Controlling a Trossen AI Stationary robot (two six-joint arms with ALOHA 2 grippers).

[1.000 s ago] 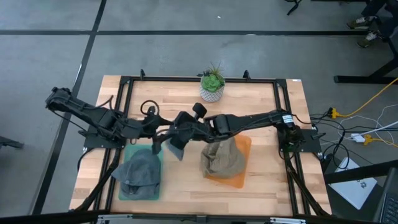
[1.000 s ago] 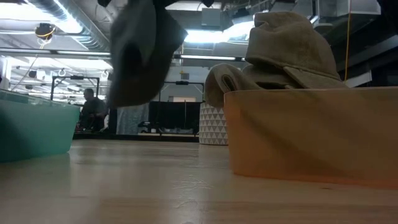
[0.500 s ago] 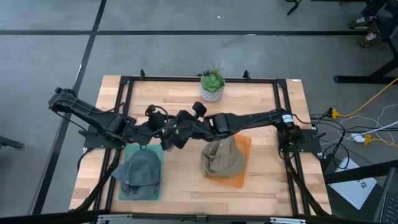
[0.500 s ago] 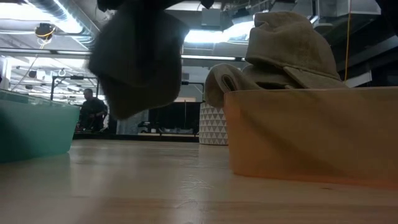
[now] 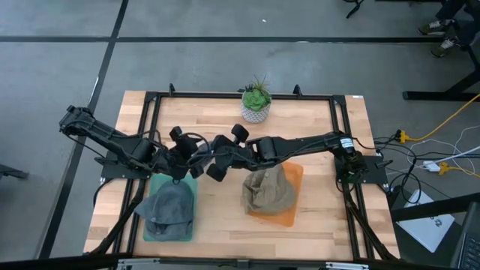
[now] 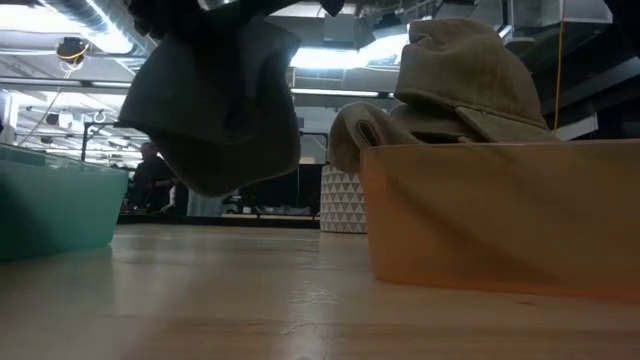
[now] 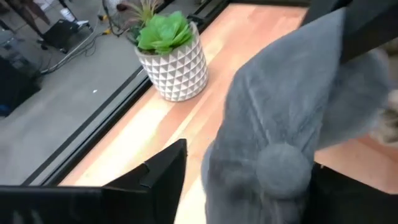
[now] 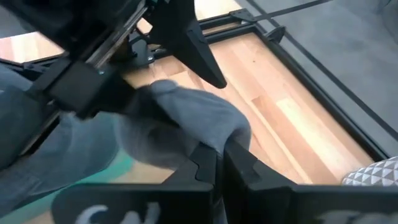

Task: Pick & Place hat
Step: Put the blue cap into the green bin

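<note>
Grey hat (image 6: 215, 105) hangs above the worktop (image 5: 225, 124) between the two bins, clenched in the right pincer (image 8: 217, 163); left pincer (image 5: 187, 157) spread around it, not yet closed. Hand-over looks midway. Still left: getting it into the teal bin (image 5: 189, 196), which already holds a grey hat.

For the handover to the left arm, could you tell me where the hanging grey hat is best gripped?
Probably the grey hat crown near its button, approached from the left fingers' side: the right gripper already pinches one edge, and the crown hangs between the open left fingers.
</note>
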